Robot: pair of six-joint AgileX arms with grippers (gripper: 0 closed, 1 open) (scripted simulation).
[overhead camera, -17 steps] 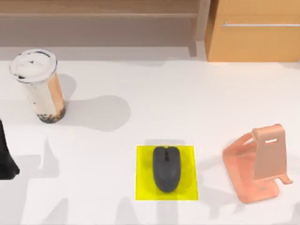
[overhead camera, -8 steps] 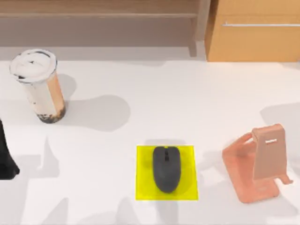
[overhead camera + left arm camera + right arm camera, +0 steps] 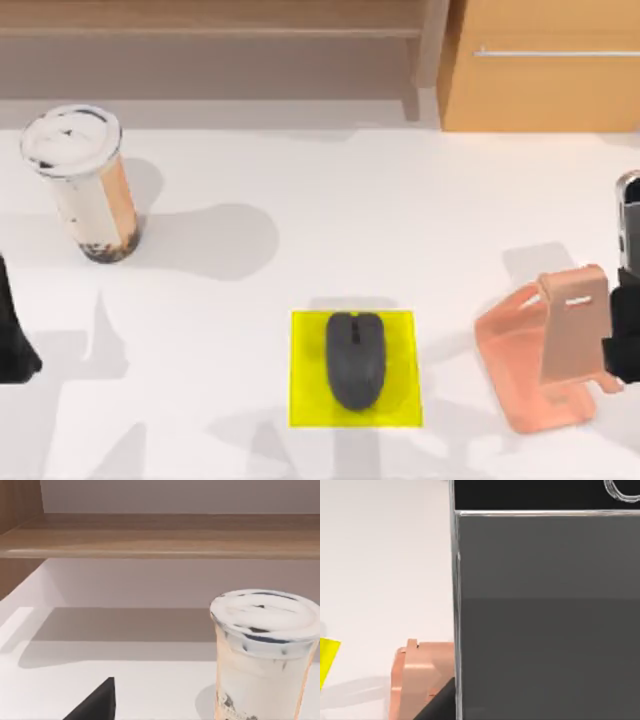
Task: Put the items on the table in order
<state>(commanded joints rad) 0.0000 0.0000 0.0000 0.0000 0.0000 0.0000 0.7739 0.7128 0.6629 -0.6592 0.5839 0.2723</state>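
The white-lidded cup of brown bubble tea [image 3: 82,185] stands upright at the table's [image 3: 330,220] far left, and is seen close up in the left wrist view [image 3: 262,655]. A dark grey mouse [image 3: 355,360] lies on a yellow pad [image 3: 400,335] at front centre. At the right edge my right gripper [image 3: 624,340] is shut on the silver-edged smartphone [image 3: 629,215], held just right of and above a pink phone stand [image 3: 545,365]. The smartphone's grey screen [image 3: 545,615] looms large in the right wrist view. My left gripper [image 3: 12,340] is parked at the left edge.
A wooden shelf [image 3: 210,40] and a cabinet with a handle [image 3: 545,65] run along the back of the table. In the right wrist view the stand [image 3: 420,680] and a corner of the yellow pad [image 3: 327,660] lie left of the phone.
My right gripper has come in from the right edge holding the smartphone, and its shadow has slid left toward the stand. Cup, mouse and left arm have not moved.
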